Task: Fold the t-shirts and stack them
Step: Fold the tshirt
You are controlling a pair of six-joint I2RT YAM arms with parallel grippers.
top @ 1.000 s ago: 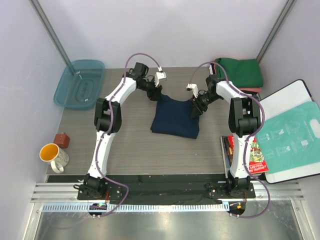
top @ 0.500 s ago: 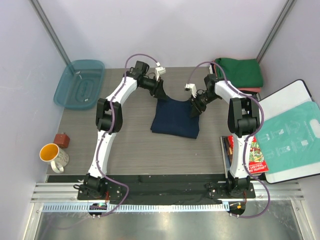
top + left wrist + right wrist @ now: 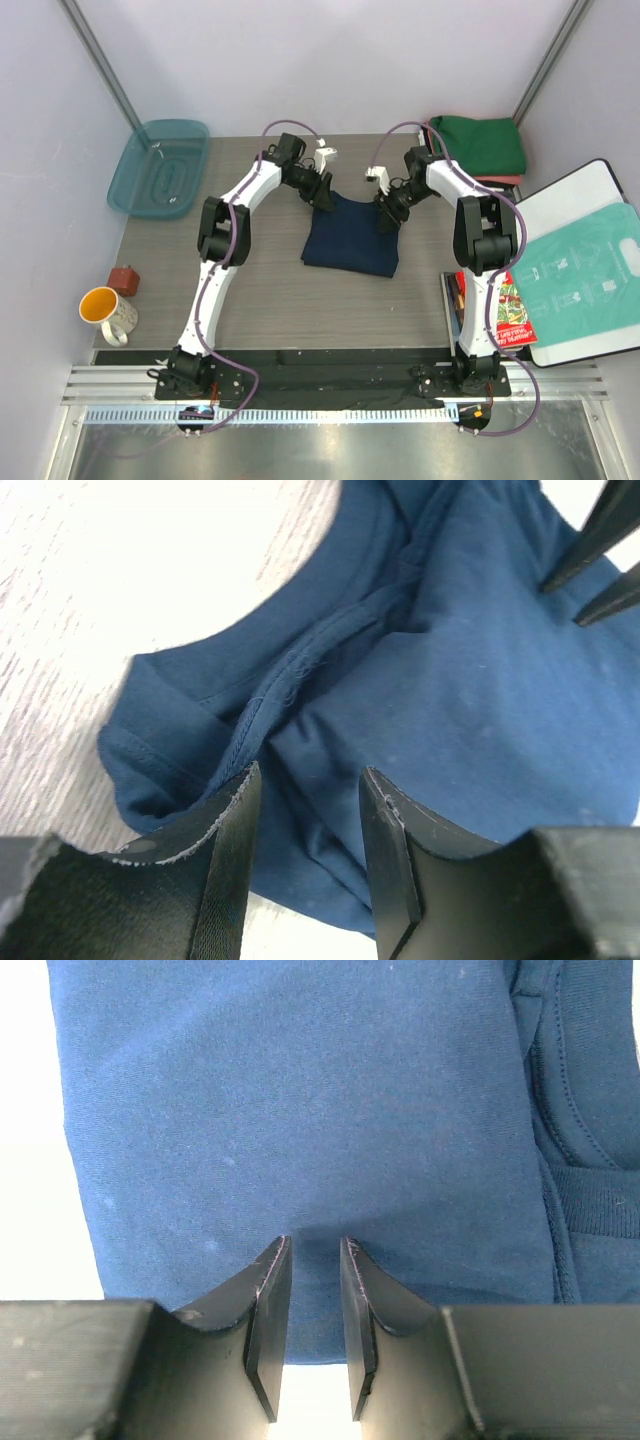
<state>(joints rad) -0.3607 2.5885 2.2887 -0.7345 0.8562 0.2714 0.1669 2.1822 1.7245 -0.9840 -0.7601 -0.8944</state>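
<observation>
A dark navy t-shirt (image 3: pixel 349 238) lies folded in a rough rectangle at the table's middle. My left gripper (image 3: pixel 323 196) sits at its far left corner; in the left wrist view its jaws (image 3: pixel 308 785) stand open over the navy t-shirt (image 3: pixel 440 690), just above the collar seam and cloth edge, with nothing pinched. My right gripper (image 3: pixel 384 214) is at the far right corner. Its jaws (image 3: pixel 314 1247) are a narrow gap apart, tips against the flat navy t-shirt (image 3: pixel 300 1100), no cloth between them. Green t-shirt (image 3: pixel 482 144) lies folded on a salmon-red one (image 3: pixel 503 181) at the back right.
A teal plastic tray (image 3: pixel 160 167) sits at the back left. A yellow mug (image 3: pixel 107 311) and a small brown block (image 3: pixel 125 278) stand at the left edge. A white board with a teal-printed bag (image 3: pixel 580 268) and snack packets (image 3: pixel 512 312) lie at the right.
My left gripper has swung right and down onto the shirt's far left corner. My right gripper has shifted slightly left along the far edge. The shirt has hardly moved.
</observation>
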